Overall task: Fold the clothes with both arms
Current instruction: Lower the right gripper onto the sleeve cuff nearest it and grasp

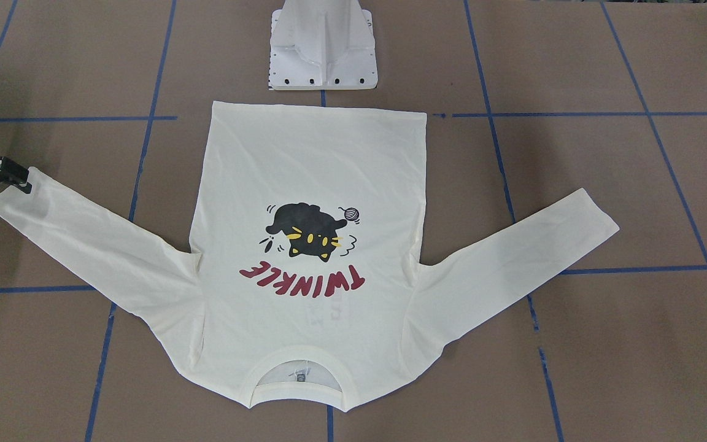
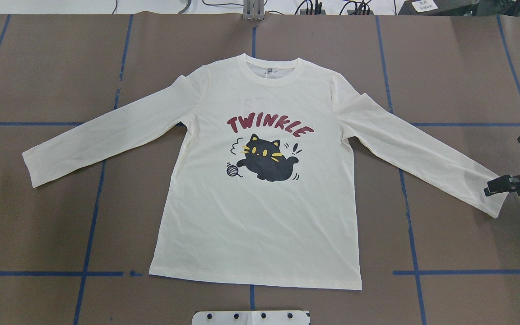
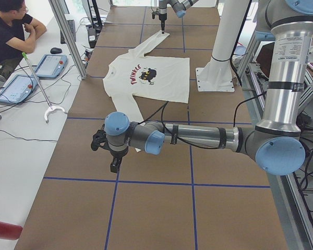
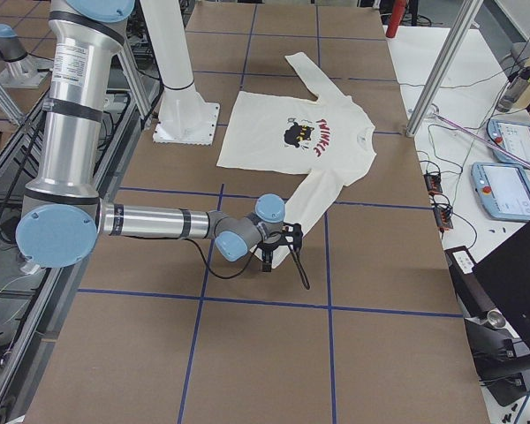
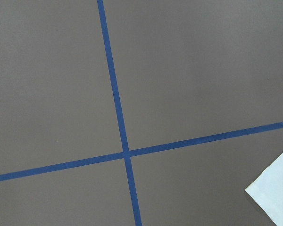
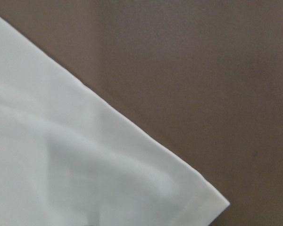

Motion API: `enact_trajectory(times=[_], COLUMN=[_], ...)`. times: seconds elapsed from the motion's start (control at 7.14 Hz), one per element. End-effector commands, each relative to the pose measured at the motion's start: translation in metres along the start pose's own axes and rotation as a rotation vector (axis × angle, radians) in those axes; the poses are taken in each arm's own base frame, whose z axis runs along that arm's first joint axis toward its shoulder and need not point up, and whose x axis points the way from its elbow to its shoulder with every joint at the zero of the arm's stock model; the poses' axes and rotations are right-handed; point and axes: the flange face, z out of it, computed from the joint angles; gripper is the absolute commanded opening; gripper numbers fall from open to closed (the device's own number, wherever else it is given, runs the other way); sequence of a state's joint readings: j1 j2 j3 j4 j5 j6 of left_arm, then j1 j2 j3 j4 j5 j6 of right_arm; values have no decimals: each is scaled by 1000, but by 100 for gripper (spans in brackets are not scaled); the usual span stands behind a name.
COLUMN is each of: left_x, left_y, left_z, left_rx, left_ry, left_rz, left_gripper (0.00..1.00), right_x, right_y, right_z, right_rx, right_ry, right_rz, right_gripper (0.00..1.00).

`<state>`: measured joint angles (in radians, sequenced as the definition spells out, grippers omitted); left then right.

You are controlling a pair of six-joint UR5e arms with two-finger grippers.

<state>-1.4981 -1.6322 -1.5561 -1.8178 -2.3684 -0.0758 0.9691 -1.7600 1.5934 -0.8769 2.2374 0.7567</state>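
The cream long-sleeved shirt [image 2: 260, 216] lies flat and print-up on the brown table, with a black cat and red "TWINKLE"; both sleeves are spread out. It also shows in the front view [image 1: 310, 184]. My right gripper [image 2: 494, 187] points down onto the cuff of the shirt's right-hand sleeve [image 2: 481, 189]; it shows at the left edge of the front view [image 1: 16, 178]. I cannot tell whether its fingers are open or shut. The right wrist view shows the cuff corner [image 6: 108, 179] close up. My left gripper [image 3: 113, 165] shows only in the exterior left view, above bare table beside the other cuff [image 5: 273, 193]; its state cannot be told.
Blue tape lines [image 2: 93, 216] grid the brown table. The white pedestal base [image 1: 323, 46] stands just behind the shirt's hem. An operator [image 3: 10, 26] sits at a side desk with tablets and cables, off the table's far side.
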Motion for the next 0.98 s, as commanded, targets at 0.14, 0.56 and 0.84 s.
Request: enact_trajectory(times=[0.14,0.56,0.84], left_x=[1,3,4], left_y=[0,-1,-1], left_z=[-1,-3,-3], left_rx=[2,5,6], left_ry=[2,6,8], left_rz=[-3,-1,0], left_gripper=[100,100,100], right_x=[4,8,7], right_y=[7,8,8], right_z=[9,11,11], right_rx=[-24,-29,-30], right_ry=[13,20,21], right_rz=[2,9,11], right_gripper=[100,88,41])
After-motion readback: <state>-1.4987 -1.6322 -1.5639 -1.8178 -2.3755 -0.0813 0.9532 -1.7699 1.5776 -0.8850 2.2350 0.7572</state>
